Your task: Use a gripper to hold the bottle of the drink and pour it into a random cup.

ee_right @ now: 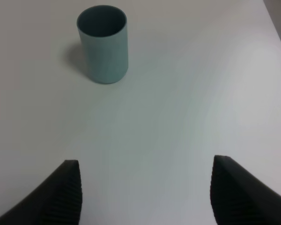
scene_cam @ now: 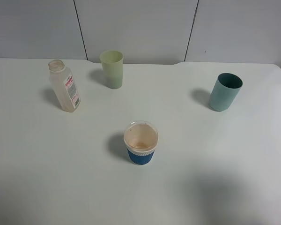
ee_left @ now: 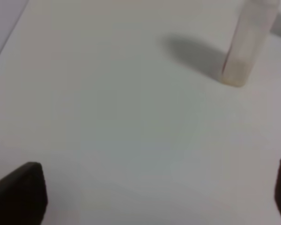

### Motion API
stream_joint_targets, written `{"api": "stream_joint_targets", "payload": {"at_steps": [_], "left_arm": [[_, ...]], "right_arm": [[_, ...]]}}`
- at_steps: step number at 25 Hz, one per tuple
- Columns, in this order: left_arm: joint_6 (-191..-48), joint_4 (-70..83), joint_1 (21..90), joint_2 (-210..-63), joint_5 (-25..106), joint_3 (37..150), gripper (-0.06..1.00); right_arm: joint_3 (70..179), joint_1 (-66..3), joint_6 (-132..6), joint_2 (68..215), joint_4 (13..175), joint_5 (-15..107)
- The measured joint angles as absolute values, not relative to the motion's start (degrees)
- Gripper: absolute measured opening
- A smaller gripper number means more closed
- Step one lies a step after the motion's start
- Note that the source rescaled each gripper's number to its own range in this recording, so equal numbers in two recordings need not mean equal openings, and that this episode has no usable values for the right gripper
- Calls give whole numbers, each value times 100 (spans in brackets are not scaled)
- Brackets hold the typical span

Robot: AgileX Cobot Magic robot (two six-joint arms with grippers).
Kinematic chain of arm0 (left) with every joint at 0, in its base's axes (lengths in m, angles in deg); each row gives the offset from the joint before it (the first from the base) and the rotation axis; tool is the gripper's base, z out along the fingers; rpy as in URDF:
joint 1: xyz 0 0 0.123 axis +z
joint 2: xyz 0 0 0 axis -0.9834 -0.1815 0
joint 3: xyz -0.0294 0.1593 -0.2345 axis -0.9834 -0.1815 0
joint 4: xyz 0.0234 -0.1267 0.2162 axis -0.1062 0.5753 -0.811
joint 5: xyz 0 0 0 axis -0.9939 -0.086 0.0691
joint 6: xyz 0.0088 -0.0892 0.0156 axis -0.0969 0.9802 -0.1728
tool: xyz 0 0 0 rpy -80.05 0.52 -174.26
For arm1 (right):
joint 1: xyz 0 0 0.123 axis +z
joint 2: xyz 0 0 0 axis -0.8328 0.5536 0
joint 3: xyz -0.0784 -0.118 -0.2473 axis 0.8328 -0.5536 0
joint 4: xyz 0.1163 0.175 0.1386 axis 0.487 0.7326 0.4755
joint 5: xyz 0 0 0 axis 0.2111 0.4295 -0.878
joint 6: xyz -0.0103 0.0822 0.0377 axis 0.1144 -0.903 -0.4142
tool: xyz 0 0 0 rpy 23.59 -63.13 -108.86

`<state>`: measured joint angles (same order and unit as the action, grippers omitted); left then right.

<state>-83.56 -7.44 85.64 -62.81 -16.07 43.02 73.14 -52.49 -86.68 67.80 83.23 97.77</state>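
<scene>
**Both claws spread wide and empty, bottle standing untouched**

Nearest the left claw point(ee_left: 154, 197), only bare white bench point(ee_left: 107, 117) lies between its two dark fingertips point(ee_left: 21, 194), which sit far apart at opposite edges of the left wrist view with nothing gripped. Ahead of that claw and off to one side stands the bottle point(ee_left: 246, 44), upright on the bench, well apart from the fingertips, its upper part cut off by the frame and its picture blurred.

The right claw point(ee_right: 145, 192) is likewise spread wide, its ribbed black fingertips point(ee_right: 61, 197) holding nothing, with plain bench between them. Farther ahead of it, well clear of the fingertips, the teal cup point(ee_right: 103, 44) stands upright and looks empty.

Neither claw appears in the high view. There the blue-sleeved clear cup point(scene_cam: 141, 142) with its white rim stands closest, alone in the middle of the bench. Beyond it, on the left claw's side, the bottle point(scene_cam: 64, 85) stands uncapped with its red-printed label facing the middle. Farthest back is the pale yellow-green cup point(scene_cam: 112, 69), upright, near the bottle but not touching it, with the teal cup point(scene_cam: 225, 91) well apart on the right claw's side.
</scene>
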Motion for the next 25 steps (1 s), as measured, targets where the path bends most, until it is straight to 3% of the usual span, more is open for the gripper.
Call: {"api": "stream_joint_targets", "payload": {"at_steps": [16,25], "left_arm": [[-8352,-744,8554,-6281,-1607,4302,98],[-8357,-743,8129,-6281,-1607,4302,98]], "right_arm": [[7314,-5249,-8668,6780,8323,9777],[7314,-5249,-8668,6780,8323,9777]]}}
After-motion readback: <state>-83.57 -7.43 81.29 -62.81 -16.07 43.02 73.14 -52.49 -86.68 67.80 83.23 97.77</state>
